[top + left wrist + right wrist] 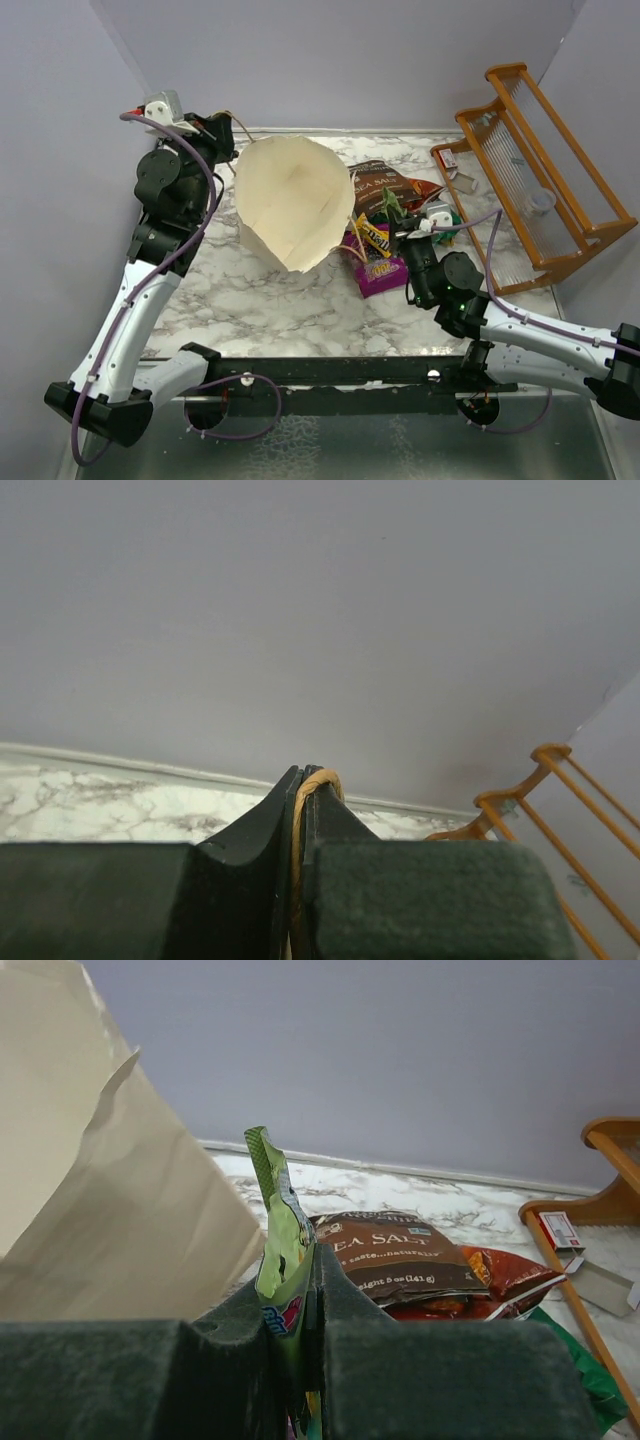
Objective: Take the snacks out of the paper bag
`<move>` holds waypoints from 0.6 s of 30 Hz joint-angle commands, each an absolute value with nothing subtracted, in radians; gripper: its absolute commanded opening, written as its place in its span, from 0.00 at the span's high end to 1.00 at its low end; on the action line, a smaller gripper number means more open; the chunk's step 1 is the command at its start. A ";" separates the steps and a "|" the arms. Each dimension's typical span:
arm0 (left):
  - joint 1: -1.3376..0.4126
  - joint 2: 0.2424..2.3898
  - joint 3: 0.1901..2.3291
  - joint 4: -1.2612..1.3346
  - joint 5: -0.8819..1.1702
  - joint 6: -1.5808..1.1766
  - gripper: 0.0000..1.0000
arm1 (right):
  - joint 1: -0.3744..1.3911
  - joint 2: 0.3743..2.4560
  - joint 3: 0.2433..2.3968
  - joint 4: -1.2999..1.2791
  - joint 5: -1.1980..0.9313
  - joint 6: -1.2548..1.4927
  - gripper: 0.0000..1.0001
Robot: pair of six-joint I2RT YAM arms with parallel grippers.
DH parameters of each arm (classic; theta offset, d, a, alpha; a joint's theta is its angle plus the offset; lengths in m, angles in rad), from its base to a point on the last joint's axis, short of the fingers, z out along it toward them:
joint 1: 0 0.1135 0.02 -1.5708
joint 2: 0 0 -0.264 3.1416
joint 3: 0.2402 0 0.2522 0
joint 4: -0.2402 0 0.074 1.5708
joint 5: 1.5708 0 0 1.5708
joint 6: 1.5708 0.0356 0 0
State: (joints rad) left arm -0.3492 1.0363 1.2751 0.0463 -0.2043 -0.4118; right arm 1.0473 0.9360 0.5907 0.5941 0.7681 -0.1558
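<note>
- White marbled table [250, 300], grey-veined.
- Left of centre, beige paper bag [295, 205], tilted.
- Far side, brown Sea Salt bag [385, 182] overlapping orange-red chip bag [428, 190].
- Nearer, purple packet [380, 272] beside yellow candy wrapper [375, 238].
- At right edge, wooden rack [545, 190].

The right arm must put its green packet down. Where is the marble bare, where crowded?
Bare: the broad marble strip between the paper bag and the base rail, left of the purple packet. Crowded: between the bag and the wooden rack, where the Sea Salt bag and other snacks pile beside the green packet in the right gripper.
</note>
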 commanded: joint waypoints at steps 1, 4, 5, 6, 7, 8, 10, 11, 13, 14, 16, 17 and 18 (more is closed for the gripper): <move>-0.351 1.022 1.248 -0.052 -0.420 -0.516 1.00 | 1.036 0.919 0.575 0.576 0.800 -0.121 0.99; -0.345 1.005 1.183 -0.130 -0.513 -0.563 1.00 | 1.029 0.923 0.572 0.575 0.789 -0.115 0.99; -0.339 0.998 1.160 -0.143 -0.539 -0.570 1.00 | 1.028 0.926 0.573 0.575 0.785 -0.114 0.99; -0.330 0.990 1.141 -0.156 -0.560 -0.578 1.00 | 1.026 0.933 0.574 0.574 0.780 -0.113 0.99; -0.318 0.985 1.129 -0.176 -0.578 -0.584 1.00 | 1.025 0.940 0.576 0.574 0.776 -0.113 0.99; -0.305 0.982 1.120 -0.196 -0.595 -0.591 1.00 | 1.023 0.946 0.580 0.571 0.772 -0.110 0.99; -0.271 0.978 1.108 -0.229 -0.616 -0.607 0.98 | 1.022 0.961 0.588 0.561 0.764 -0.102 0.99; -0.252 0.976 1.102 -0.239 -0.618 -0.609 0.97 | 1.019 0.967 0.590 0.557 0.760 -0.095 0.99; -0.211 0.971 1.093 -0.254 -0.627 -0.617 0.96 | 1.018 0.986 0.594 0.547 0.746 -0.075 0.99; -0.193 0.966 1.085 -0.253 -0.631 -0.617 0.95 | 1.015 0.998 0.597 0.538 0.741 -0.067 0.99; -0.178 0.955 1.079 -0.249 -0.653 -0.596 0.92 | 1.009 1.021 0.608 0.512 0.721 -0.027 0.99; -0.178 0.952 1.078 -0.246 -0.665 -0.585 0.90 | 1.003 1.035 0.613 0.493 0.704 -0.001 0.99; -0.177 0.948 1.078 -0.244 -0.676 -0.575 0.88 | 0.990 1.046 0.621 0.455 0.669 0.040 0.99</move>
State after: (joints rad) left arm -0.1883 0.9905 1.0824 -0.2363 -0.5934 -0.5930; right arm 1.0164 1.0046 0.5808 0.5476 0.7555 -0.0757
